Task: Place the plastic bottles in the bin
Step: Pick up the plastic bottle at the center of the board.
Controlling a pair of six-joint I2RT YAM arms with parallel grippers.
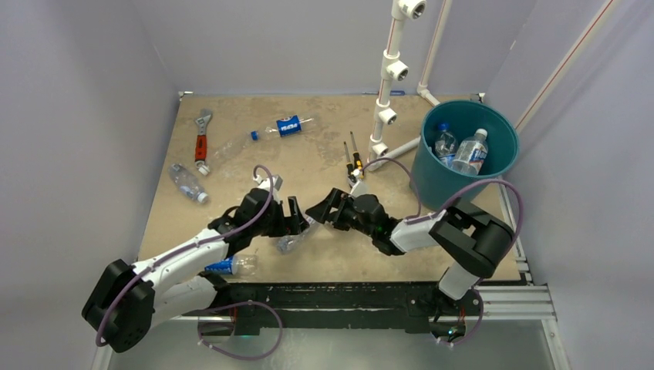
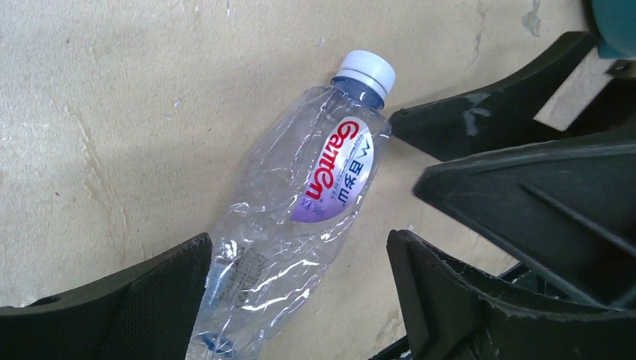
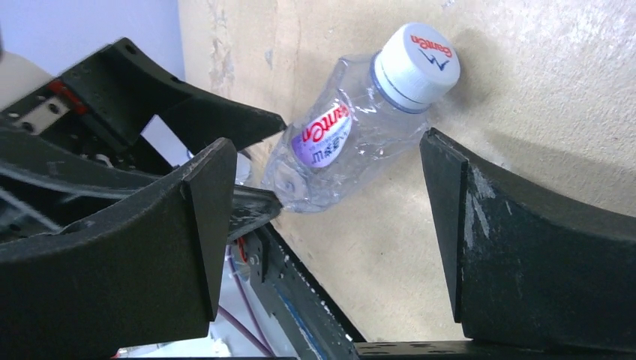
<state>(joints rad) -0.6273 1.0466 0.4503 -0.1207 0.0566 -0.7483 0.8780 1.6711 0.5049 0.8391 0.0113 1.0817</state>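
Note:
A crushed clear bottle (image 1: 291,242) with a white cap and a red-lettered label lies on the table between my two grippers. In the left wrist view the bottle (image 2: 300,217) lies between the open jaws of my left gripper (image 2: 300,300), against the left finger. My left gripper (image 1: 295,220) is open. My right gripper (image 1: 320,208) is open and faces it. In the right wrist view the bottle (image 3: 345,142) lies just beyond the tips of my right gripper (image 3: 326,225). The teal bin (image 1: 432,173) stands at the far right with two bottles (image 1: 459,150) inside.
Other bottles lie at the left (image 1: 189,183), at the back (image 1: 287,126) (image 1: 227,146) and by the front edge (image 1: 224,266). A red-handled wrench (image 1: 202,139), two screwdrivers (image 1: 353,158) and a white pipe frame (image 1: 389,77) stand nearby.

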